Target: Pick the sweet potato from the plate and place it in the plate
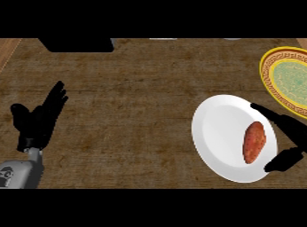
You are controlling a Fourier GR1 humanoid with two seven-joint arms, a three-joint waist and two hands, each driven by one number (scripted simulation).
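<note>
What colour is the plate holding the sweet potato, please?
Plain white plate, shown in the head view.

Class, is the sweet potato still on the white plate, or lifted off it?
On it: the sweet potato lies flat on the white plate.

One head view looks steeply down on the wooden counter [136, 102] from above.

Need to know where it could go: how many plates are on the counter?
2: a white plate holding the sweet potato, and a yellow-rimmed green plate at the right edge, partly cut off.
</note>
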